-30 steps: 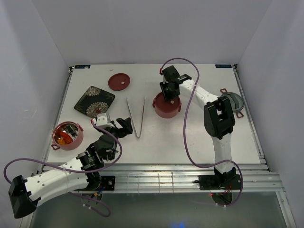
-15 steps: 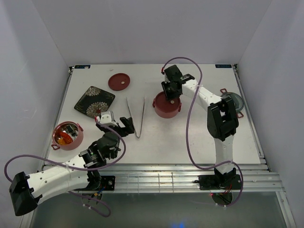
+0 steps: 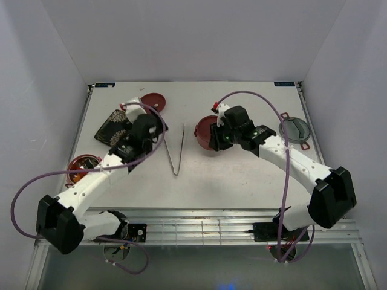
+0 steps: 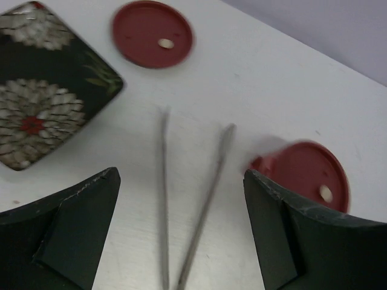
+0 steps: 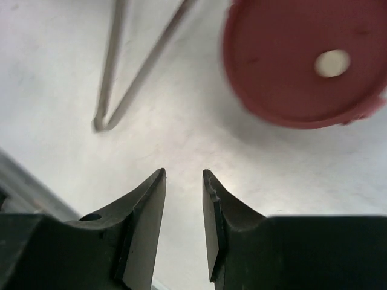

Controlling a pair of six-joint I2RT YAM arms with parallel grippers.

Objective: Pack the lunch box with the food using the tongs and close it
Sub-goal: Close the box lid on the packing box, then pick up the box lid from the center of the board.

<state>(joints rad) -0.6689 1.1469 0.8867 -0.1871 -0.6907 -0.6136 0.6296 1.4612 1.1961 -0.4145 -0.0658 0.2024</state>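
White walls box in a pale counter. Near its middle lie the tongs, flat, with their joined end toward the arms' bases and their two tips splayed toward the far wall. They look thin, narrow, silver and slick, two slim arms in a V, with nothing touching them. The left claw hangs above them with its fingers spread wide and empty, and both tong arms show in the gap in the left wrist view. The step in hand looks to be picking them up. To do it well, I would centre the claw where the arms run closer together and line the fingers up so one lands outside each arm. It should go right down to the counter before closing, since metal lying this low gives little to catch. It should also close gently, so the tongs keep some spring for the pick-ups to come. The right claw is narrow, with a slim gap between its fingers and nothing in it, close by the lidded tier of the lunch box. An open tier, with orange showing inside, sits at the left edge, well apart from the tongs.
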